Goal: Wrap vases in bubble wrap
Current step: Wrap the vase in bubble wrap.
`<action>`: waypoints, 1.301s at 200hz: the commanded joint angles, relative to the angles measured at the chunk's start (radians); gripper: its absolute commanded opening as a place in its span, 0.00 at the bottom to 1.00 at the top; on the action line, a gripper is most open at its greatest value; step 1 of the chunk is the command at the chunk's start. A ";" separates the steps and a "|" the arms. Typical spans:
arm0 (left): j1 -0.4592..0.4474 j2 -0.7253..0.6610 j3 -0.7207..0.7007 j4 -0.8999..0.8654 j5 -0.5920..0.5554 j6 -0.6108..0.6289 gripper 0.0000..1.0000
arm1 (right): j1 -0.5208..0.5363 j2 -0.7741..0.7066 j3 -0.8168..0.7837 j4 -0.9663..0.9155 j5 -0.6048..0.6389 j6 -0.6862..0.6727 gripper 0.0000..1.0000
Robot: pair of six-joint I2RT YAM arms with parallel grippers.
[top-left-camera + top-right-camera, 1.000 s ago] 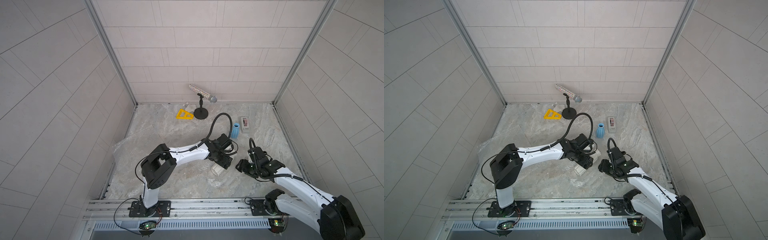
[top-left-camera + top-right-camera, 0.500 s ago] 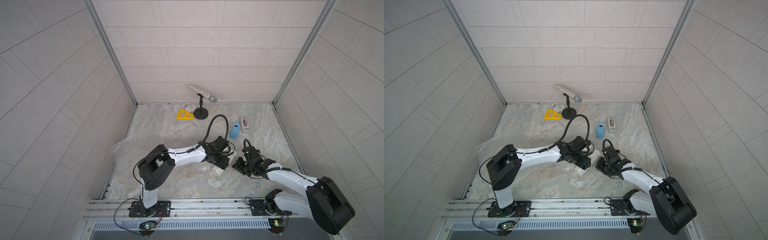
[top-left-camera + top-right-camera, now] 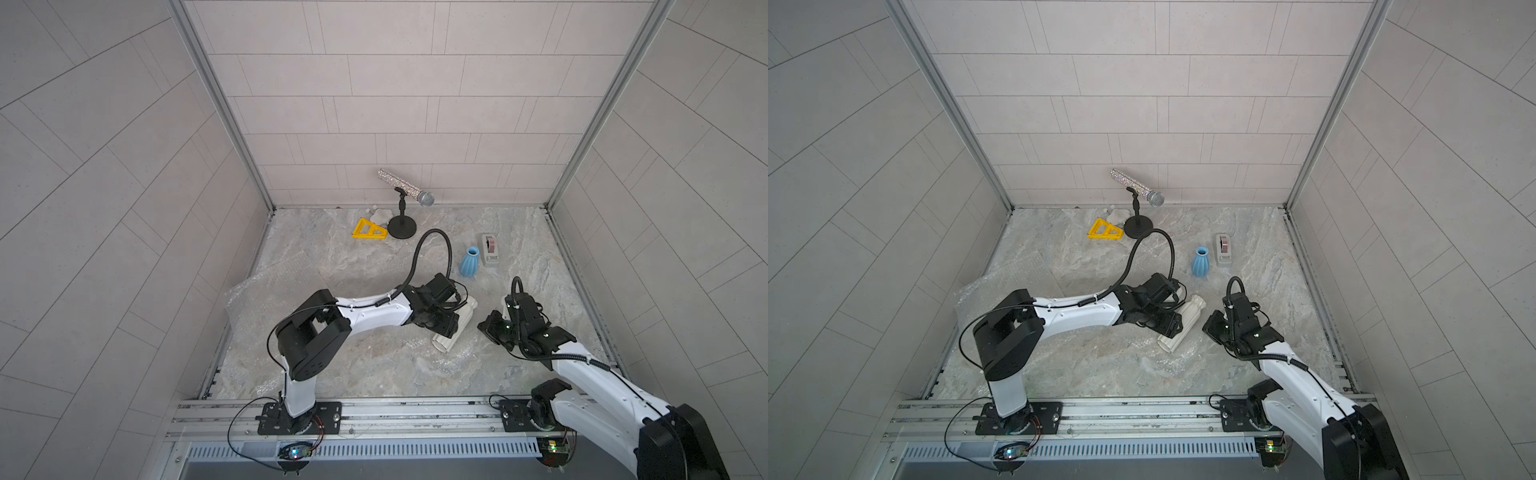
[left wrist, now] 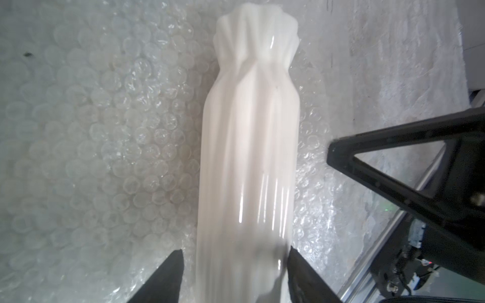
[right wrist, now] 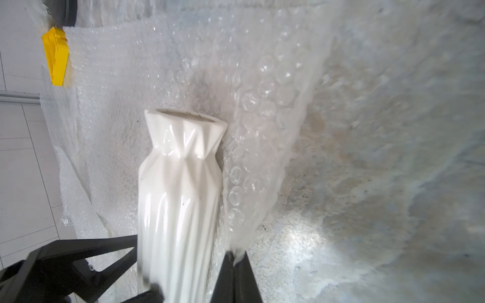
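The white vase (image 3: 444,343) (image 3: 1195,308) lies on its side on a sheet of bubble wrap (image 4: 105,131) (image 3: 257,299) in the middle of the floor. My left gripper (image 3: 446,326) (image 3: 1169,326) (image 4: 233,262) straddles its body from above. One finger touches the vase; the other stands a small gap off. My right gripper (image 3: 488,328) (image 3: 1210,328) (image 5: 233,255) is shut on the wrap's edge (image 5: 262,131), lifted beside the vase's body. The blue vase (image 3: 469,262) (image 3: 1200,262) stands upright farther back, bare.
A glittery microphone (image 3: 405,189) on a black stand, a yellow triangle (image 3: 368,229) and a small white lump (image 3: 380,216) sit by the back wall. The grey tape dispenser (image 3: 490,249) is beside the blue vase. Tiled walls close three sides.
My right gripper has closed on the bubble wrap's edge next to the white vase. My left gripper's jaws have narrowed around the vase.
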 commanded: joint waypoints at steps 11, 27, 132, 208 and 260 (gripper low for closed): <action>-0.013 -0.011 -0.043 0.121 0.025 -0.119 0.64 | -0.066 -0.020 0.056 -0.141 -0.070 -0.086 0.00; -0.013 -0.015 -0.060 0.160 0.029 -0.149 0.61 | -0.067 -0.010 0.089 -0.153 -0.094 -0.096 0.00; -0.009 -0.067 -0.178 0.343 0.109 -0.286 0.56 | 0.023 0.186 0.286 -0.060 -0.099 -0.036 0.00; 0.017 -0.127 -0.308 0.529 0.148 -0.353 0.58 | 0.121 0.354 0.341 0.028 -0.055 -0.035 0.00; 0.061 -0.205 -0.383 0.530 0.122 -0.366 0.65 | 0.144 0.454 0.359 0.052 -0.054 -0.049 0.00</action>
